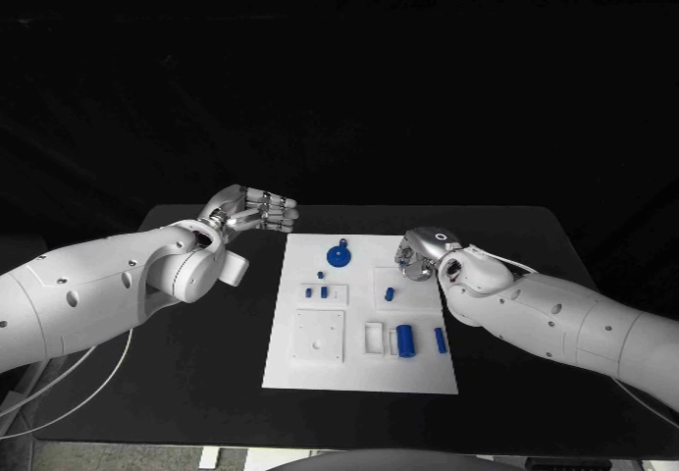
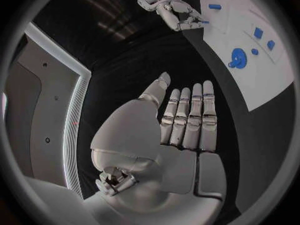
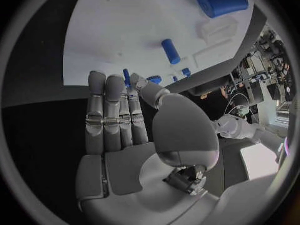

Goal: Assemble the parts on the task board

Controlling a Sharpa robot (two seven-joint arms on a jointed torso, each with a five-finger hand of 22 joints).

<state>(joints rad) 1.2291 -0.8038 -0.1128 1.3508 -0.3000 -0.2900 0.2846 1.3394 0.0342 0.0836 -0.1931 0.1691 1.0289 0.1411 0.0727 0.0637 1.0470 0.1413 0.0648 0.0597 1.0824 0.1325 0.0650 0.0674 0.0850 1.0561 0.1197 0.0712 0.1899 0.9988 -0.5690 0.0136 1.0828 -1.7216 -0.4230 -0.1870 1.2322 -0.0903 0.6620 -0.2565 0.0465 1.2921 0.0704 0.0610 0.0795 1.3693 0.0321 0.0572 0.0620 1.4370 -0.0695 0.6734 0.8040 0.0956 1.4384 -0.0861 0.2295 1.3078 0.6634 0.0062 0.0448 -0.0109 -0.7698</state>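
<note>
On the black table (image 1: 538,235) a white rectangular task board (image 1: 361,373) is laid flat in the middle, between the 2 arms. At its far end a round blue disc part with a small tab (image 1: 339,255) is seen, with small blue pegs (image 1: 323,291) just nearer on a raised white block. At the near end a blue cylinder part (image 1: 406,340) lies beside an empty white recessed holder, and a slimmer blue bar part (image 1: 441,340) is set just beside it. A plain white square plate (image 1: 320,337) is placed on the board's left half.

The left hand (image 1: 255,210) is held over bare table just off the board's far left corner; its fingers (image 2: 189,120) are stretched out flat side by side, nothing gripped. The right hand (image 1: 419,253) is positioned over the board's right edge, fingers (image 3: 112,110) extended together with the thumb alongside, a small blue peg held between thumb and fingertips, small blue pegs visible just past the fingertips.
</note>
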